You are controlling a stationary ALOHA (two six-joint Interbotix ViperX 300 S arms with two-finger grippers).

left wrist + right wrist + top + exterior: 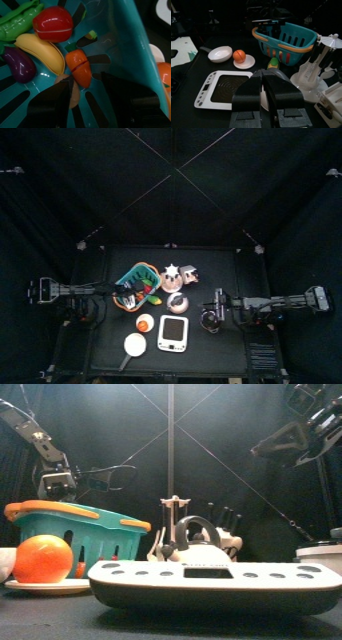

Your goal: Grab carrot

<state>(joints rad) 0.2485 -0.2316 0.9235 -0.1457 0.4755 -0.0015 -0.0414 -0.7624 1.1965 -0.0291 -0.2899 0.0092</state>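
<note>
The carrot (81, 67), slim and orange, lies on the floor of the teal basket (127, 45) beside a yellow banana (41, 51). My left gripper (88, 82) hangs open just over it. The carrot's near end sits between the two jaw tips, and neither jaw touches it. From the front, this gripper (107, 479) hovers above the basket (80, 524), and from above it (118, 286) is at the basket's (138, 280) left side. My right gripper (263, 80) rests shut to the right of the white scale (228, 85), apart from the basket.
The basket also holds a red tomato (53, 24), a purple eggplant (20, 64) and green pea pods (17, 20). Outside it stand an orange ball on a plate (240, 56), a white bowl (220, 53), a yellow-green fruit (273, 63) and a white kettle (314, 65).
</note>
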